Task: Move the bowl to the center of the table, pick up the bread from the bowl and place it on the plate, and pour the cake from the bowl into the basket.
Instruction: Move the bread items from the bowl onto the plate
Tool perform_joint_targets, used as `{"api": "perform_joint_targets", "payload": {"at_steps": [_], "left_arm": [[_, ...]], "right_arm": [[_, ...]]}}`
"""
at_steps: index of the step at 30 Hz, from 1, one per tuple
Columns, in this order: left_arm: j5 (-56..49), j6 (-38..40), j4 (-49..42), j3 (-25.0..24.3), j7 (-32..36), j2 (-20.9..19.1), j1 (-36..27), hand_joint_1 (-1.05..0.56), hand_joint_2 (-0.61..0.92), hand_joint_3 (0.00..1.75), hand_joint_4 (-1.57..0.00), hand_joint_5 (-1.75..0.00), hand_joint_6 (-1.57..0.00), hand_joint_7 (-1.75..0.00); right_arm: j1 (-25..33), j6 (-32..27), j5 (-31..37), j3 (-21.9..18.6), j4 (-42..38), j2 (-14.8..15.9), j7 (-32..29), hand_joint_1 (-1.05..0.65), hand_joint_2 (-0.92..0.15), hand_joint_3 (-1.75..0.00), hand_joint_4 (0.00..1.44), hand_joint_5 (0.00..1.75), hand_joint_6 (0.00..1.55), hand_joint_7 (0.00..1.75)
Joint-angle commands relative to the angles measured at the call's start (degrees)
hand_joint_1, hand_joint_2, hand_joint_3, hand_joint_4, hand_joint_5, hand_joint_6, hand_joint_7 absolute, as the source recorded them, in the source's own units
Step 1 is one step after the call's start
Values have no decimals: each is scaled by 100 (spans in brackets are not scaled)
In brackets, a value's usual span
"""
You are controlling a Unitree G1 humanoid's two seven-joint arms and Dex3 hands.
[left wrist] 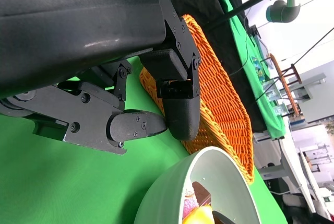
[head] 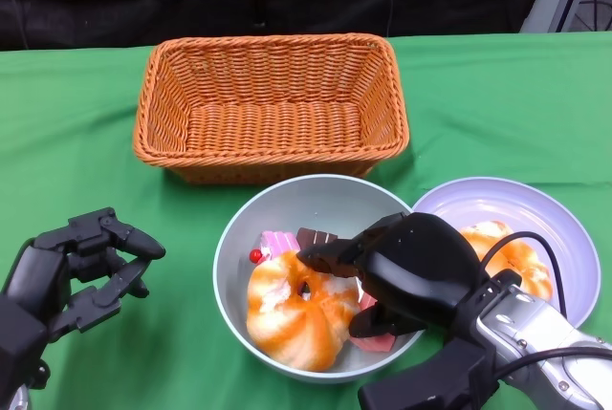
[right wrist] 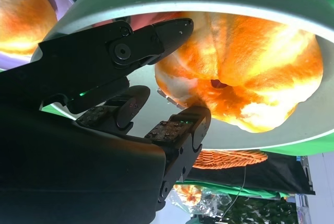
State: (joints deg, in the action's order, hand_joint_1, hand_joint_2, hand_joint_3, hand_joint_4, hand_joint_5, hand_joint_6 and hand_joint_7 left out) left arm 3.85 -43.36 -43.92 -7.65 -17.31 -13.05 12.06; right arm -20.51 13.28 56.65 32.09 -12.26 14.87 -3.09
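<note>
The right hand (head: pixel 402 271) is reaching into the pale green round bowl (head: pixel 234 238) at lower centre of the head view, its black fingers (right wrist: pixel 180 130) spreading around the orange-glazed ring of bread (head: pixel 292 310). Whether they are actually pressing on the bread is hard to tell; the wrist view shows fingertips just beside its crust. The hand's shell is hiding part of the bowl's right side, and only slivers of the pink cake slice with a red cherry (head: pixel 273 245) and a brown chocolate piece (head: pixel 314 236) are showing behind the bread. A second orange bread roll (head: pixel 507 252) is lying on the lavender round plate (head: pixel 497 200) at lower right, partly covered by the forearm. The left hand (head: pixel 81 271) is hovering at lower left, fingers curling loosely and holding nothing. The orange woven rectangular basket (head: pixel 273 104) is sitting at upper centre on the green tablecloth (head: pixel 76 133).
</note>
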Motion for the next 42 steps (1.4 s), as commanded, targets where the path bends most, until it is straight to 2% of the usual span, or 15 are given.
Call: {"api": "perform_joint_targets", "payload": {"at_steps": [1, 24, 42], "left_arm": [[-6, -53, -46, -38, 60, -86, 29, -14, 90, 46, -80, -141, -82, -107], [11, -52, -96, -22, 30, -65, 65, -15, 89, 48, -80, -140, -83, -105], [-79, -13, -62, -10, 149, -99, 51, -14, 88, 49, -79, -142, -82, -106]], "right_arm": [[2, -27, 9, 63, -12, 92, 24, -73, -84, 0, 71, 0, 61, 0], [-98, 83, -5, 175, -158, 173, -92, -74, -86, 0, 72, 0, 62, 0], [-40, 126, -131, 208, 195, 408, 428, -72, -86, 0, 69, 0, 65, 1]]}}
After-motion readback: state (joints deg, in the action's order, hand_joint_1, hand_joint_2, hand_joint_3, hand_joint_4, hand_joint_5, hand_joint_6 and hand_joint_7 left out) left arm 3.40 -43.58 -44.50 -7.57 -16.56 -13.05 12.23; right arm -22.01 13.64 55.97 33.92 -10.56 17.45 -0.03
